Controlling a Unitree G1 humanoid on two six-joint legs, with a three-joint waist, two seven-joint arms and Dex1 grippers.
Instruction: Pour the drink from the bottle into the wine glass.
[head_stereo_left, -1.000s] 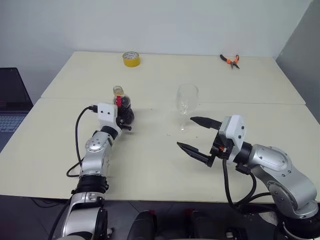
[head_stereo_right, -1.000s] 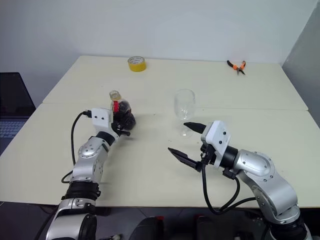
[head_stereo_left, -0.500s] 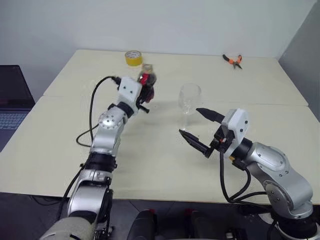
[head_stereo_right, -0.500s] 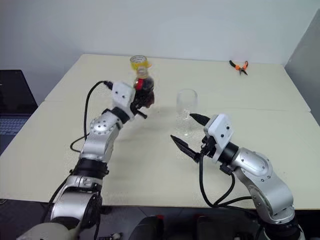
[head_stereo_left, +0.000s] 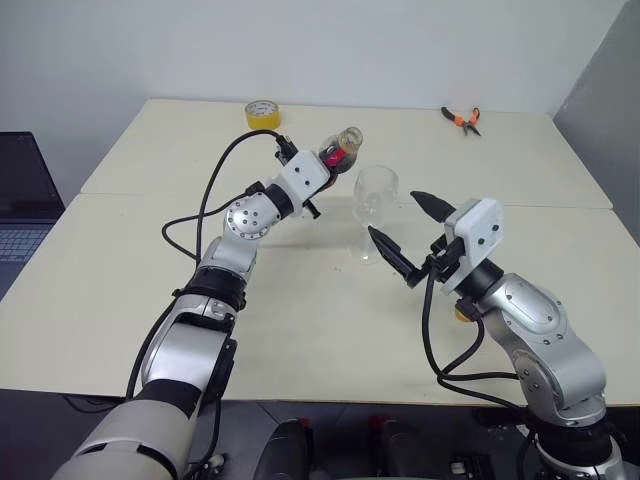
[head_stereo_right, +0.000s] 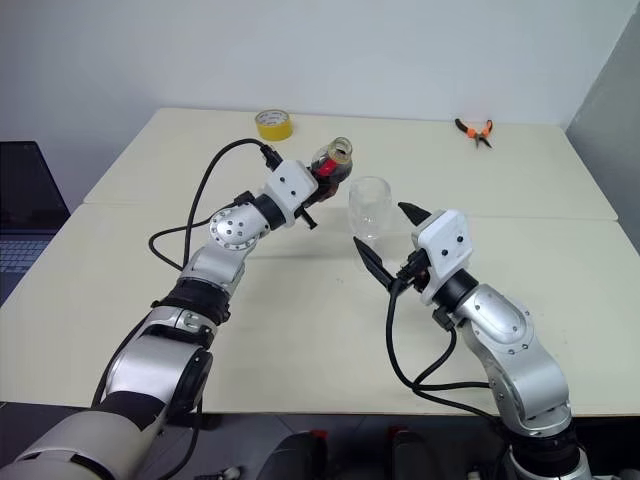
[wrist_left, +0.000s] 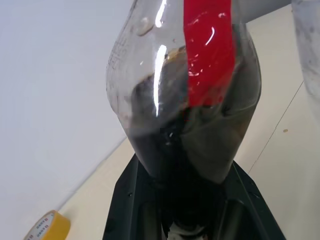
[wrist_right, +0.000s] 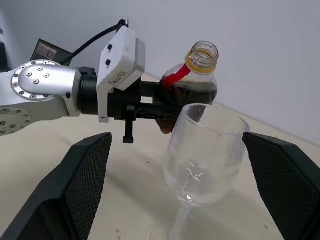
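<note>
My left gripper (head_stereo_left: 328, 163) is shut on the bottle (head_stereo_left: 341, 149), which hangs above the table, uncapped and tilted, its mouth leaning toward the wine glass (head_stereo_left: 374, 201). The dark drink (wrist_left: 180, 145) fills most of the bottle's body, up to the red label and clear of the mouth. The clear, empty wine glass (wrist_right: 202, 150) stands upright on the table just right of the bottle (wrist_right: 192, 85). My right gripper (head_stereo_left: 393, 214) is open, its fingers short of the glass bowl, touching nothing.
A yellow tape roll (head_stereo_left: 262, 114) lies at the far edge of the table (head_stereo_left: 300, 320), and orange-handled pliers (head_stereo_left: 461, 120) lie at the far right. A laptop (head_stereo_left: 20, 200) sits off the table's left side. A seam runs across the tabletop behind the glass.
My left gripper has carried the bottle up off the table and rightward to the glass, tilting it over. The right gripper has moved forward so its fingers point at the glass.
</note>
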